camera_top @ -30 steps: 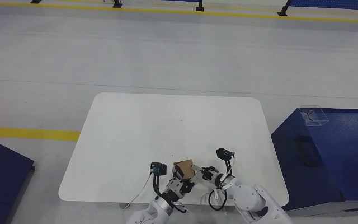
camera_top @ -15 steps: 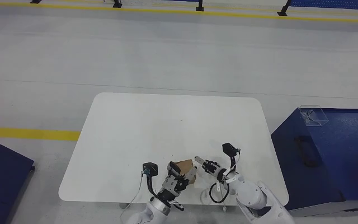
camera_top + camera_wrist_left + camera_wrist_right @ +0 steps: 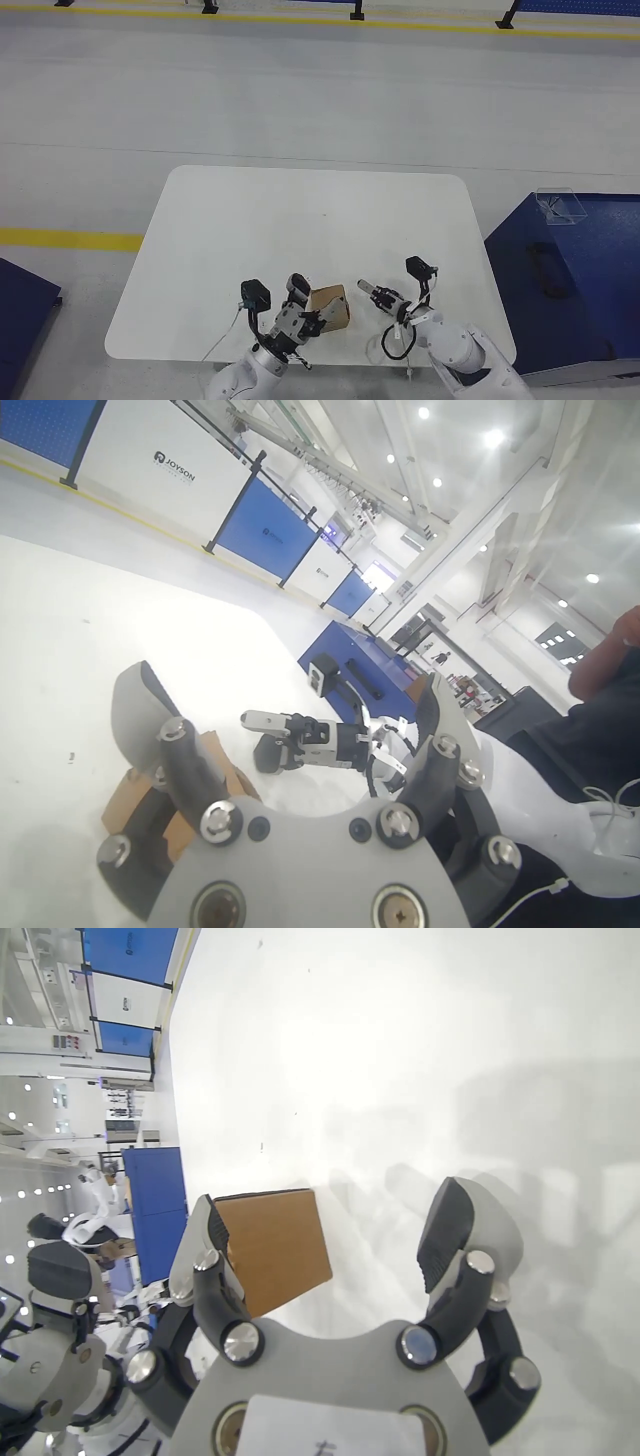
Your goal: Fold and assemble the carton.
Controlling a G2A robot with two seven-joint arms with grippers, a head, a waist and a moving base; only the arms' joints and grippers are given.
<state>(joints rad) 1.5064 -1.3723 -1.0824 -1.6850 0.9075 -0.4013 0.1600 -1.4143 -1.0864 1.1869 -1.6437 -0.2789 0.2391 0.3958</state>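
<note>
1. Top view: the white table [image 3: 300, 215] carries the brown carton [image 3: 331, 306] close to its near edge, between the two grippers. The left gripper [image 3: 303, 303] sits just beside the carton on the left. The right gripper [image 3: 368, 291] is on the other side, a little apart from the carton. Both grippers are too small here to judge how far their fingers are spread, or whether the left one touches the cardboard. A blue cabinet [image 3: 570, 270] stands off the table's right side.

2. Left wrist view: this view shows what the top view cannot. The left gripper [image 3: 283, 682] has its fingers spread wide with nothing between them. The carton [image 3: 125, 805] rests on the table [image 3: 100, 600] low beside one finger's linkage, outside the gap. Farther off, the right gripper [image 3: 262, 737] points toward the carton with its two fingers parted and empty.

3. Right wrist view: the right gripper [image 3: 330, 1200] is also spread wide, with the carton showing in part of the gap between its fingers and bare table in the rest. The carton [image 3: 280, 1243] shows one plain brown face with straight edges. It lies just past one fingertip and is partly hidden behind that finger, and I cannot tell whether they touch.
</note>
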